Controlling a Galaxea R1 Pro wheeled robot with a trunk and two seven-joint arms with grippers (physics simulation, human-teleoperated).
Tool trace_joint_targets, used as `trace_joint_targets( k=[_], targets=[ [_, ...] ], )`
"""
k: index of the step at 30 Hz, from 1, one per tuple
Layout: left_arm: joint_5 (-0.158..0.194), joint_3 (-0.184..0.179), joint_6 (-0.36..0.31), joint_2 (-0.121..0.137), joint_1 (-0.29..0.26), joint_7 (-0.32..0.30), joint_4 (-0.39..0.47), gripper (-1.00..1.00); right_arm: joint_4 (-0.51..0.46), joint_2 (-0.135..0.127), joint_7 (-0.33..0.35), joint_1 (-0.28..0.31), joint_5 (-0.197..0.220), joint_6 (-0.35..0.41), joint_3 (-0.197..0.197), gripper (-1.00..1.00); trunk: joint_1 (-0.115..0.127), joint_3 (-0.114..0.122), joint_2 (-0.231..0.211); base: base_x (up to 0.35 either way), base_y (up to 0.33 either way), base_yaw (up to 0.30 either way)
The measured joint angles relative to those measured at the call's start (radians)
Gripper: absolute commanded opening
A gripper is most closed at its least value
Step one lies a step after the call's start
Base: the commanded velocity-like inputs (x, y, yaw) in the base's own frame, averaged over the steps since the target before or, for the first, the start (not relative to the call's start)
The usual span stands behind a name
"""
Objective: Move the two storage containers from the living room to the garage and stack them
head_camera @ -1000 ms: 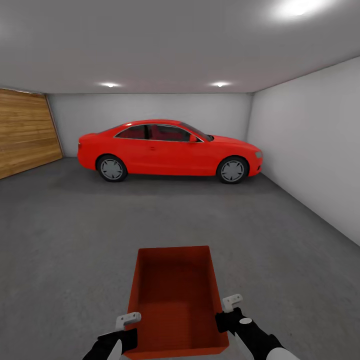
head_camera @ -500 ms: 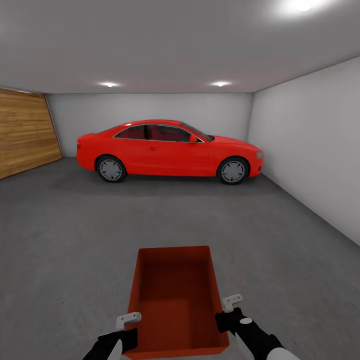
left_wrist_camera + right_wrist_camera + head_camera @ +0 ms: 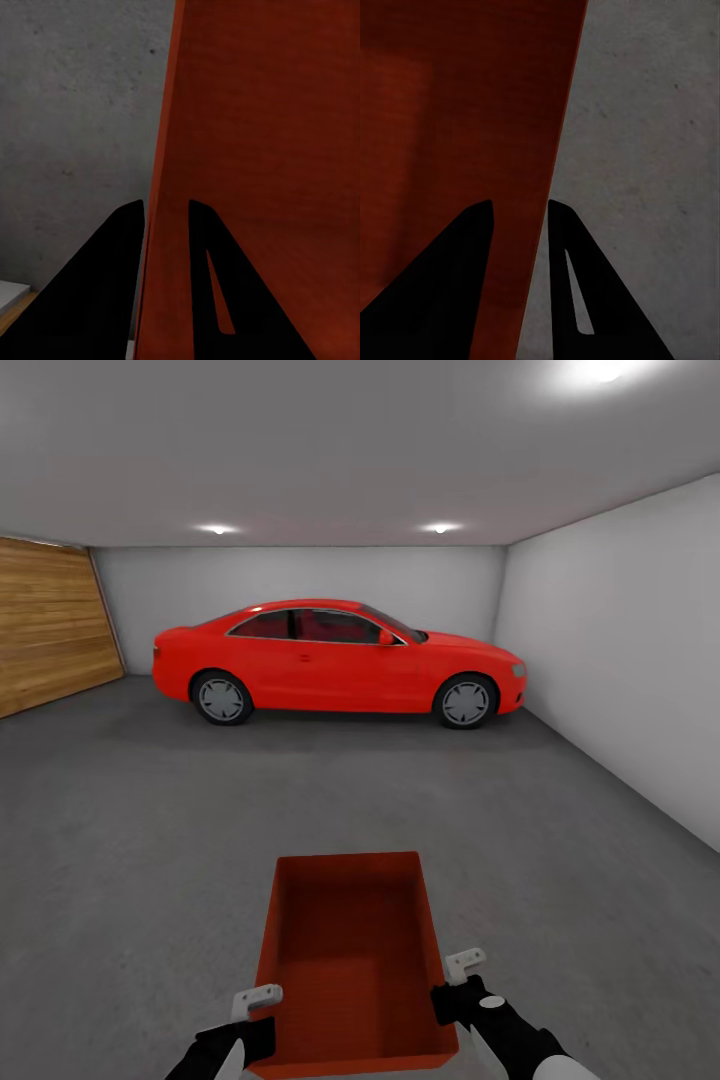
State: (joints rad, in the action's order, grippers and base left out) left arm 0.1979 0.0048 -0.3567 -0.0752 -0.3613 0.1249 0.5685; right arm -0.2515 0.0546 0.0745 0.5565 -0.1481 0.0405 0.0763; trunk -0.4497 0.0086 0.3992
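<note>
**One red-orange bin carried between both arms in the garage**

A red-orange open-top container (image 3: 352,960) is seen low in the middle of the head view, held above the dark grey concrete floor (image 3: 150,840). Its inside is bare. Its left long wall is gripped by the left gripper (image 3: 257,1000) and its right long wall by the right gripper (image 3: 463,966), both near the end of the bin closest to the robot.

In the left wrist view the thin wall of the bin (image 3: 247,150) is seen running between the two dark fingers of the left gripper (image 3: 166,214), one finger outside and one inside; the jaws are pinching the wall. The speckled floor (image 3: 75,112) is seen beside it. In the right wrist view the same arrangement is shown: the wall of the bin (image 3: 472,97) passes between the fingers of the right gripper (image 3: 520,212), whose jaws are pinching it, with the floor (image 3: 652,135) on the outer side.

Further off, a red car (image 3: 338,660) is parked side-on before the white back wall (image 3: 300,575), well apart from the bin. A wood-panelled surface (image 3: 50,622) is seen at the left and a plain white wall (image 3: 620,650) at the right. Spotlights (image 3: 440,528) are lit in the ceiling.
</note>
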Motion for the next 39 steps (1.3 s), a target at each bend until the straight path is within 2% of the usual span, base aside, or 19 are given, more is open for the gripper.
trace_joint_targets(
  k=[39],
  targets=[
    [-0.001, 0.000, 0.001, -0.001, 0.000, 0.000, 0.000, -1.00, 0.000, -0.001, 0.001, 0.000, 0.000, -0.001, 0.000, -1.00, 0.000, 0.000, 0.000, 0.033, 0.011, 0.000]
  ],
)
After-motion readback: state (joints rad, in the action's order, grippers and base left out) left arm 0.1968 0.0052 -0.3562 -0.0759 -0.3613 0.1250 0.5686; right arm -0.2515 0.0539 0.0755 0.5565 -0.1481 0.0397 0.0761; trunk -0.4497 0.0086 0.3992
